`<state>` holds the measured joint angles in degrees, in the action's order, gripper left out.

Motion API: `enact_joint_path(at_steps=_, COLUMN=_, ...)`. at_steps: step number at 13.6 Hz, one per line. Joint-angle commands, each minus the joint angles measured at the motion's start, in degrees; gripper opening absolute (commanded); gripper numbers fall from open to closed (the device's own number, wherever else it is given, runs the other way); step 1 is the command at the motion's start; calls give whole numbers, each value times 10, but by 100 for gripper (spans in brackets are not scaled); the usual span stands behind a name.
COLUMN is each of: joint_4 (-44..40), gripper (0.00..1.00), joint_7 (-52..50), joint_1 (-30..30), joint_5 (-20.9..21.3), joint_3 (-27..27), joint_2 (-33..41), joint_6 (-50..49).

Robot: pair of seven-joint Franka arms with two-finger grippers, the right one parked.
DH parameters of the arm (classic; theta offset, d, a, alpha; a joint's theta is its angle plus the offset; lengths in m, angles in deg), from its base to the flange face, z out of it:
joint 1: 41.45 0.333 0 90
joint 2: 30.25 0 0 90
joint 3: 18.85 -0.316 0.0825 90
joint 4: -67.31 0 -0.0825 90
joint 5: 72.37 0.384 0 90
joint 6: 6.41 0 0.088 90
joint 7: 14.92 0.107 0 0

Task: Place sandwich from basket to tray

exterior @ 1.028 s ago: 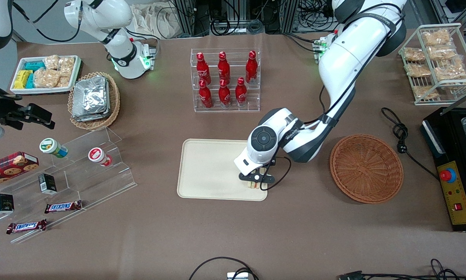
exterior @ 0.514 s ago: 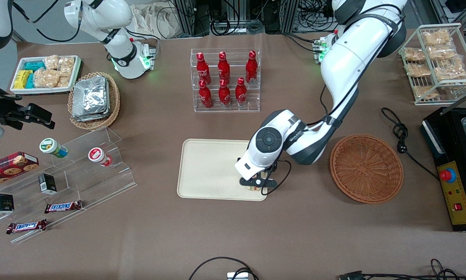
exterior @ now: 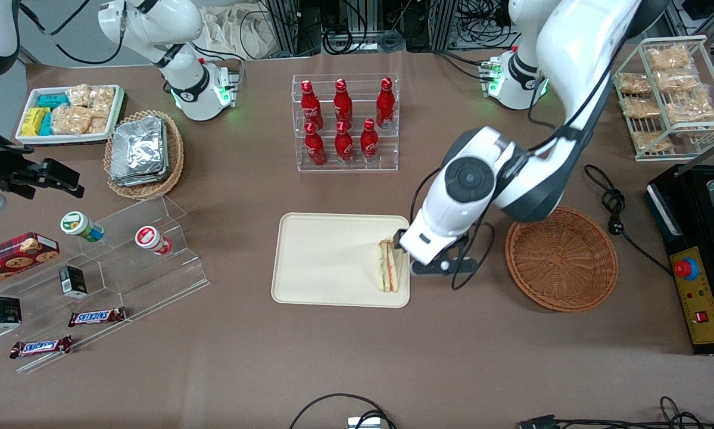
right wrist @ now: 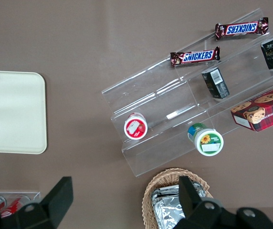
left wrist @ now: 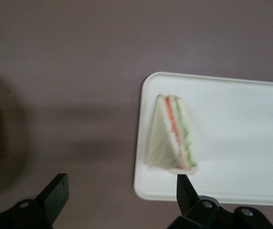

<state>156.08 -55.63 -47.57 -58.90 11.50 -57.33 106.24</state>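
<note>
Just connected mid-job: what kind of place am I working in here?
Likely a robotics lab staged as a snack counter: red bottles in a clear rack, candy bars on acrylic steps, cables along the table edge. The gripper hangs open beside the tray; the sandwich lies on it.

- Clear acrylic rack holding six red cola bottles.
- Light wicker basket with foil packets.
- White tray of snack packs.
- Stepped acrylic display: two Snickers bars, cookie box, two lidded cups.
- Wire rack of bagged snacks.
</note>
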Motion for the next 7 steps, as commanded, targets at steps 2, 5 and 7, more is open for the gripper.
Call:
enact_joint_path(at_steps=2, joint_4=157, gripper=100, joint_7=91, joint_1=80, joint_5=-18, joint_3=-1, joint_2=158, joint_6=-15)
enact_joint_path(at_steps=5, joint_4=115, gripper=100, joint_7=186, joint_1=144, joint_5=-27, joint_3=-2, joint_2=174, joint_6=-100)
enact_joint_path(at_steps=7, joint_4=79, gripper=100, joint_7=245, joint_1=194, joint_5=-28, joint_3=-3, joint_2=172, joint_6=-140)
